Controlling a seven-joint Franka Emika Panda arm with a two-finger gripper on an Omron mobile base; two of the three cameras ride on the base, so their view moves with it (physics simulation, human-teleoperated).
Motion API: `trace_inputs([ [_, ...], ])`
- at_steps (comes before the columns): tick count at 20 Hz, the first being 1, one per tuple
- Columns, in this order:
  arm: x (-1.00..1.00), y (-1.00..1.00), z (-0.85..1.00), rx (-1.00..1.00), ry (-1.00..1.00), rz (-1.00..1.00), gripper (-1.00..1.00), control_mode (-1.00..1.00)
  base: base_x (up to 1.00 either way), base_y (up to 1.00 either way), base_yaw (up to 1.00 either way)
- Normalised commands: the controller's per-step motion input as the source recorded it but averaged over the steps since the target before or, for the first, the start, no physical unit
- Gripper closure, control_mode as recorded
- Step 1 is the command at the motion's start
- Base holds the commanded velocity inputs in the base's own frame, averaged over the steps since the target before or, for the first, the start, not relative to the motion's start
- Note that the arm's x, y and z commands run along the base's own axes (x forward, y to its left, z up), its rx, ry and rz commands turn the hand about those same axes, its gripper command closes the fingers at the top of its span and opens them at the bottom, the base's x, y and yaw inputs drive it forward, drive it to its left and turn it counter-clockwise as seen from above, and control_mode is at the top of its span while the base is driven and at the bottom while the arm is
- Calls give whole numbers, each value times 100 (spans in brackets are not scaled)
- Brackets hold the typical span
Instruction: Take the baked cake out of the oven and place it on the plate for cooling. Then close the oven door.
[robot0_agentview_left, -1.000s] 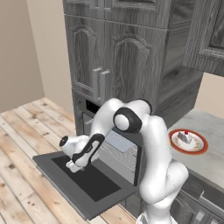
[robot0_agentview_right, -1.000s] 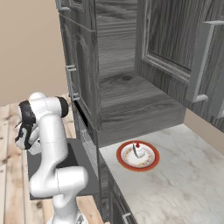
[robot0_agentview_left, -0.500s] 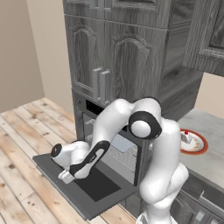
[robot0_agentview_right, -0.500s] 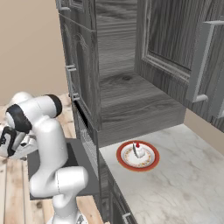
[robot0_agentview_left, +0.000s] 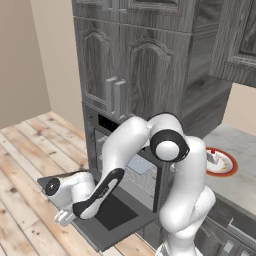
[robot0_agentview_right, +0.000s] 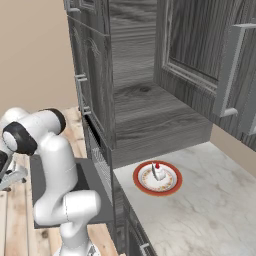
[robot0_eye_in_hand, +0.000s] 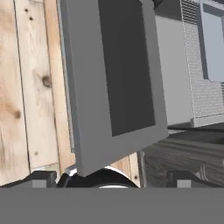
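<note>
- The pincer (robot0_agentview_left: 64, 217) hangs just beyond the outer edge of the oven door (robot0_agentview_left: 112, 215), well above the wooden floor (robot0_agentview_left: 30, 165); its jaws stand wide apart and grasp nothing.
- In the hand view the two dark fingertips (robot0_eye_in_hand: 41, 178) rise far apart at the bottom, with the door's grey frame and black glass window (robot0_eye_in_hand: 127, 70) ahead of them.
- The oven door lies folded down flat (fully open), reaching out from the oven (robot0_agentview_left: 127, 165) toward the pincer.
- Behind the door, past the pincer, the oven's cavity shows a wire rack (robot0_agentview_left: 134, 176), and a black display strip runs along its top edge.
- The baked cake (robot0_agentview_right: 158, 171) sits well away from the pincer, on the far side of the oven: a small white wedge with a red cherry, resting on the plate (robot0_agentview_right: 142, 186).
- The plate stands on the marble table (robot0_agentview_right: 210, 210), near its edge beside the oven.
- Grey wood-grain cabinets (robot0_agentview_left: 115, 65) rise above the oven, high over the pincer.
</note>
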Motion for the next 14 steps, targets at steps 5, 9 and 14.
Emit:
trace_inputs([
  [5,-25,65,0,-11,0,3,-100,-100,0,0,0],
  [9,-3,48,-3,-13,0,0,-100,-100,0,0,0],
  [14,0,33,-21,-17,-1,0,-100,-100,0,0,0],
])
